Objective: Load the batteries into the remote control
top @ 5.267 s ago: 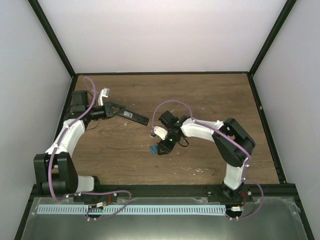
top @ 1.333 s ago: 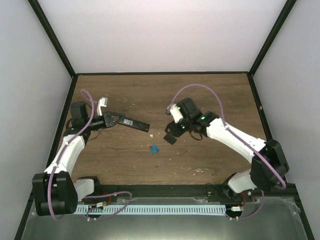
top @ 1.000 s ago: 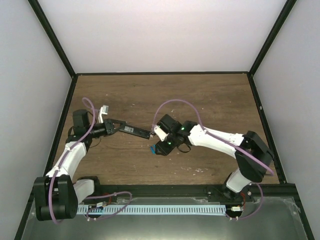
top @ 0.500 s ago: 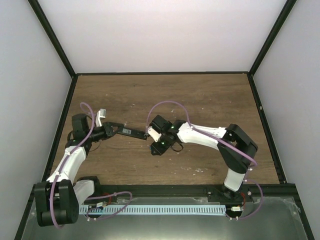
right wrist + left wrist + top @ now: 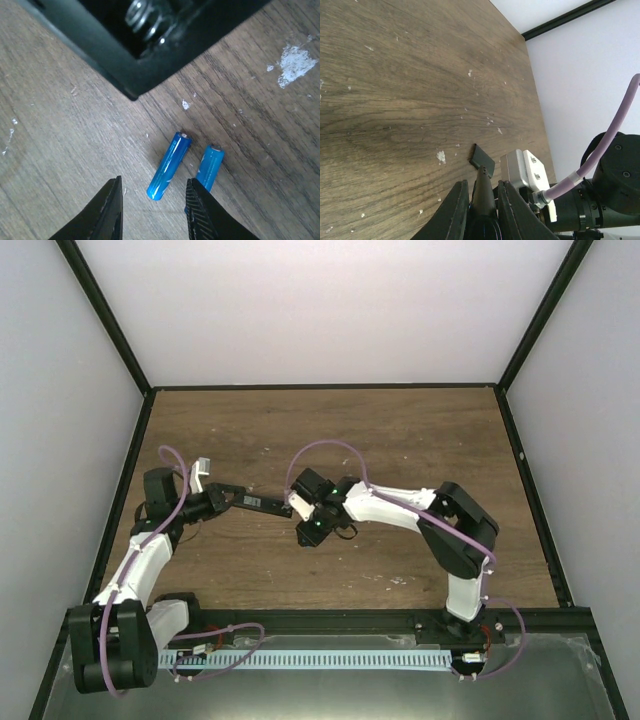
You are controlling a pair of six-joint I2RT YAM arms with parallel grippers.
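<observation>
In the top view the left gripper [image 5: 222, 496] sits left of centre, its jaws pressed together on the near end of the remote [image 5: 265, 503]. The remote reaches rightward toward the middle of the table [image 5: 400, 440]. In the left wrist view the remote [image 5: 483, 165] runs as a thin black bar up from between the two fingers [image 5: 456, 212] at the bottom edge. Its far end is near the frame's centre, just beside a white block [image 5: 527, 172] on the right wrist.

The right gripper [image 5: 310, 532] is at the centre of the top view, just below and right of the remote's far end, and it hides the batteries there.

In the right wrist view the right gripper [image 5: 155, 181] points down at the wood, jaws spread. One battery [image 5: 168, 166] lies slanted in the gap, its lower end between the fingertips. I cannot tell whether either pad touches it. The other battery [image 5: 210, 161] lies just to its right, nearly parallel and apart from it, its lower end hidden behind the right finger [image 5: 202, 212]. Both are low and right of centre. The remote's open end [image 5: 95, 35] fills the upper left, with a coil spring [image 5: 145, 17] showing inside the bay. It is near the batteries but apart from them.
</observation>
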